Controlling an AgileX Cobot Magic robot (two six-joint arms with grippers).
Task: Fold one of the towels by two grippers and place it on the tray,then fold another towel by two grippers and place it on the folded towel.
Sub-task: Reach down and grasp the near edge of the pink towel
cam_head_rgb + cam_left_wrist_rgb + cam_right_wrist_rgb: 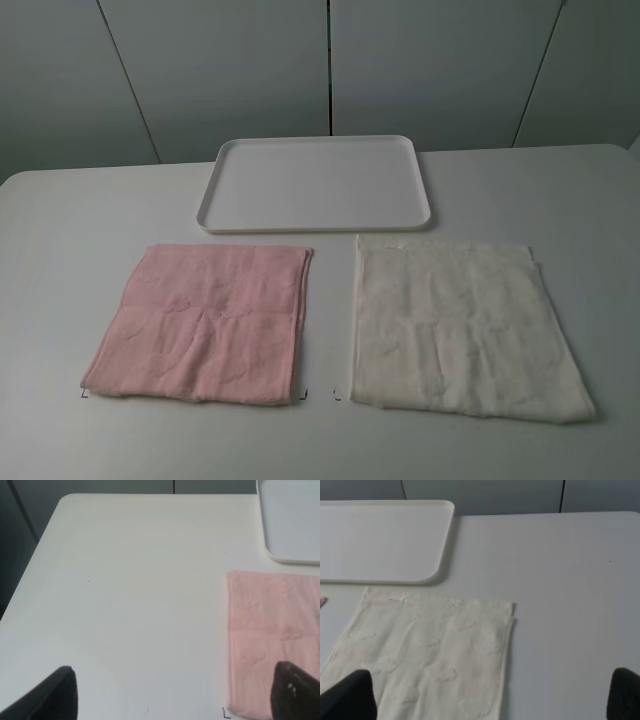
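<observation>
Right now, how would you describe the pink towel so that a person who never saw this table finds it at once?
Start from the white table and its white tray at the back. In front of the tray lie two flat towels side by side; the pink towel is the left one, its neighbour the cream towel.

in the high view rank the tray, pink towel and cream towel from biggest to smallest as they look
1. Cream towel, which covers the most of the picture.
2. Pink towel, somewhat smaller.
3. Tray, which looks smallest. It lies farther from the camera and is foreshortened, so its true size against the towels is unsure.
</observation>
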